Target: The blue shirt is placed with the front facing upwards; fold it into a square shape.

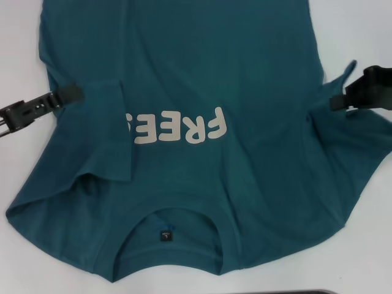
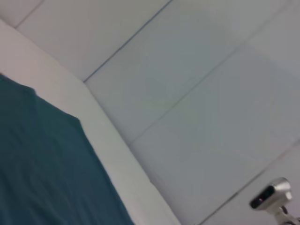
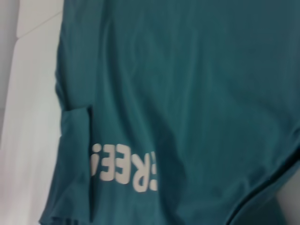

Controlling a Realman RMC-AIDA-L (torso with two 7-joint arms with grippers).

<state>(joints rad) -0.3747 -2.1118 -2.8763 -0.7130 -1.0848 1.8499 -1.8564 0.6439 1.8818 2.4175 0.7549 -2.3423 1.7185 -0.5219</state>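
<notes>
The blue shirt point(image 1: 245, 73) lies front up on the white table point(image 1: 18, 37), its collar point(image 1: 171, 211) and small neck label point(image 1: 164, 235) nearest me. The cream "FREE!" lettering point(image 1: 184, 128) reads upside down. The left sleeve point(image 1: 98, 128) is folded inward over the chest and covers the end of the lettering. My left gripper point(image 1: 68, 93) rests at the shirt's left edge, by that folded sleeve. My right gripper point(image 1: 338, 101) is shut on the right sleeve, whose fabric is pulled up in a peak point(image 1: 352, 67). The right wrist view shows the shirt point(image 3: 187, 70) and lettering point(image 3: 126, 168).
The left wrist view shows the shirt's edge point(image 2: 37, 164), the table rim point(image 2: 93, 122), tiled floor beyond and a small grey device point(image 2: 269, 197). A dark strip point(image 1: 306, 292) sits at the table's near edge. White table surface shows on both sides of the shirt.
</notes>
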